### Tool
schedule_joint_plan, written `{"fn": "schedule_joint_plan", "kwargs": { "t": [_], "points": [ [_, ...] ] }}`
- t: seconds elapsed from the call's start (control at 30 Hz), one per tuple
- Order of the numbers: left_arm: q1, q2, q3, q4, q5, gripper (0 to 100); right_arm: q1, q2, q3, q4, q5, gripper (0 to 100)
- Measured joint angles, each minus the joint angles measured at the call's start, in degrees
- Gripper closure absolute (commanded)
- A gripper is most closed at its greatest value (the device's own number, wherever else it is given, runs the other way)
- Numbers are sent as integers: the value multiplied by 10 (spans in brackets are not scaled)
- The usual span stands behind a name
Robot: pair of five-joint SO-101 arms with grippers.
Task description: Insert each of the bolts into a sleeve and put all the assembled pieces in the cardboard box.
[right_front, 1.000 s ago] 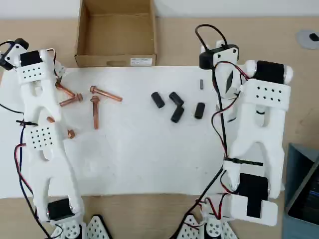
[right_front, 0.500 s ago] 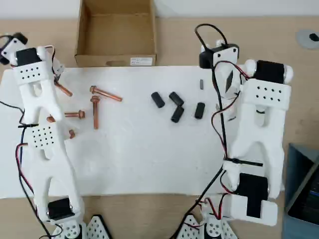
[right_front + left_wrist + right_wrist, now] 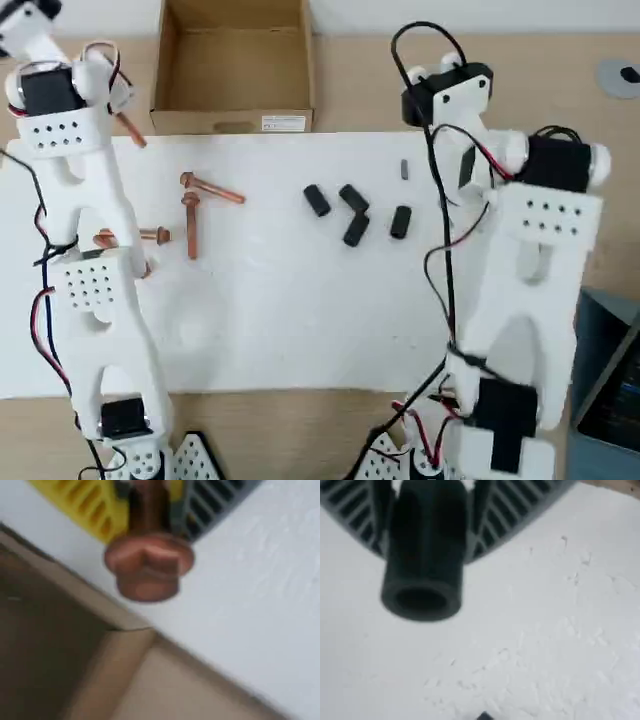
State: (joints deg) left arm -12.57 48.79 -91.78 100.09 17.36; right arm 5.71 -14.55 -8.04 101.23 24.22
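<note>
The wooden table [image 3: 360, 80] carries a white foam sheet [image 3: 280, 320] that spans the ground between both arms. Its near half, between the two arm bases, lies bare and offers the widest open room.

The cardboard box [image 3: 200, 121] stands open at the sheet's far edge, its front wall touching that edge.

The left gripper [image 3: 118, 112] sits at the sheet's far left corner, just beside the box's front left corner. Its yellow and grey fingers are clamped on a copper bolt [image 3: 149, 567], whose flanged head points down over the sheet edge.

The right gripper [image 3: 427, 500] hangs above bare sheet on the right side, pinching a black sleeve [image 3: 422, 555] with its bore facing downward.

Loose bolts [image 3: 210, 188] lie in a cluster near the left arm, well apart from the box. Four loose sleeves [image 3: 356, 230] lie grouped mid-sheet, between the bolts and the right arm.
</note>
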Motion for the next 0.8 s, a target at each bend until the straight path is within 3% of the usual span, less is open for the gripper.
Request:
{"fn": "schedule_joint_plan", "kwargs": {
  "t": [0.37,0.6,0.8],
  "points": [
    [55,-222,-2,1,-127,999,0,-144,53,0,20,988],
    [99,-294,-6,2,-222,1000,0,-239,160,0,20,988],
    [129,-337,-4,2,-254,1000,0,-302,206,0,21,988]
  ]
}}
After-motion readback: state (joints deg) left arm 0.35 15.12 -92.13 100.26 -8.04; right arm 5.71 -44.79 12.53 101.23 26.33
